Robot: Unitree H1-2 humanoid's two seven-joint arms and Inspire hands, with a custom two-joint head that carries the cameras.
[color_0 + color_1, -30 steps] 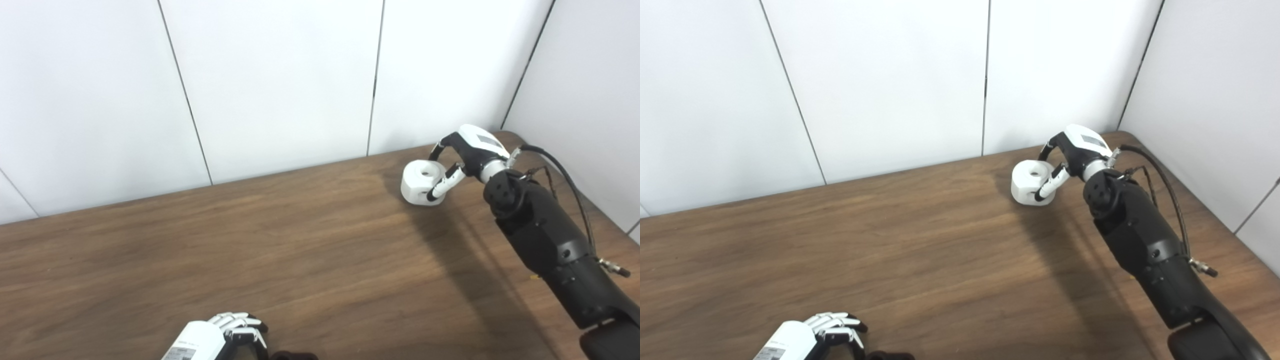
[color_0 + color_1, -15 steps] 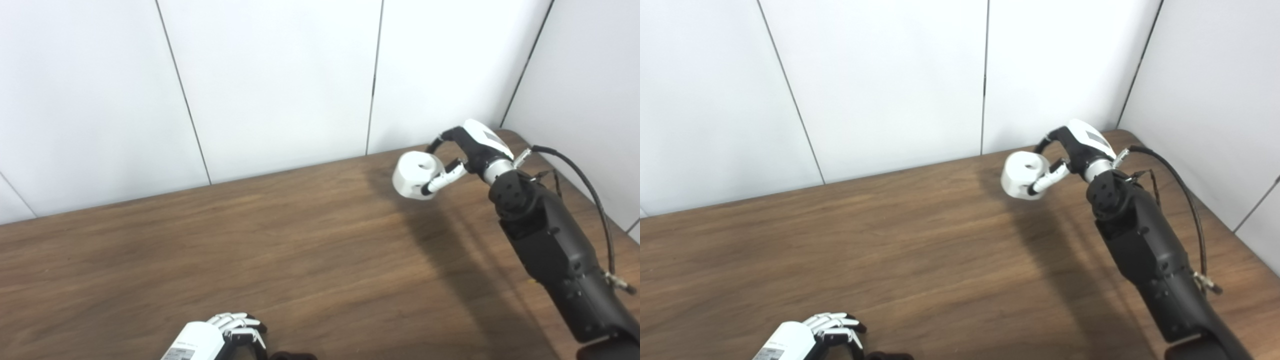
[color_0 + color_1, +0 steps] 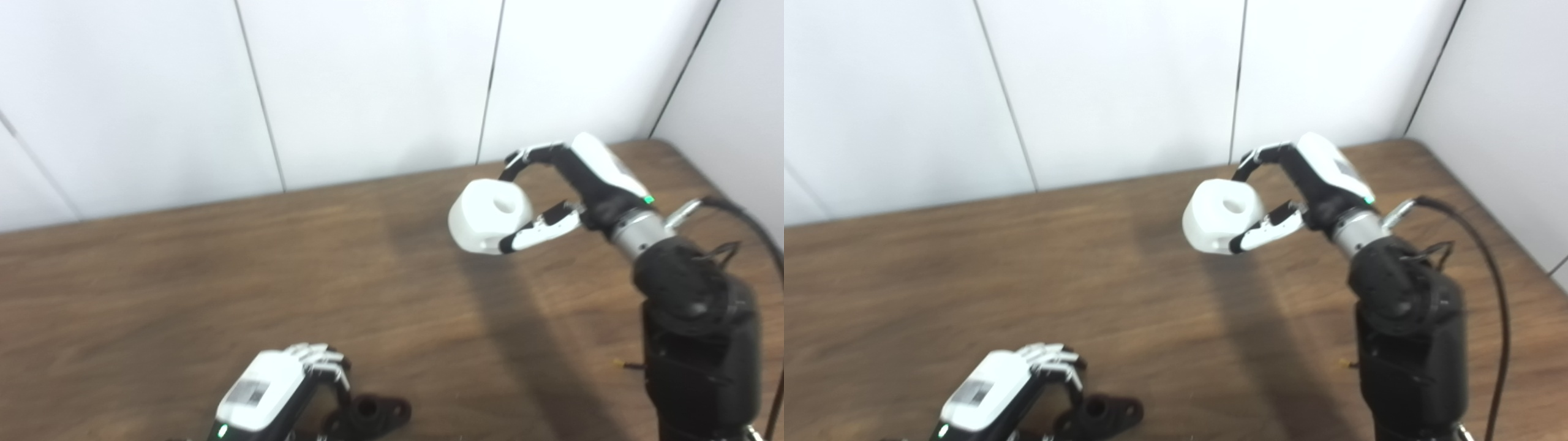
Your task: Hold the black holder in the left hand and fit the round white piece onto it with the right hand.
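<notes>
Round white piece sits pinched in our right hand — tilt its hole and it jams on the black holder — our left hand curls beside it.

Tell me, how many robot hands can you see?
2. The right hand is up over the table, holding the white piece. The left hand is at the near edge, by the black holder.

A dark brown wooden counter with a visible grain fills the lower part of both views, its far right corner rounded. Behind it stands a white wall of flat panels split by thin dark seams, and another white wall runs along the right side.
</notes>
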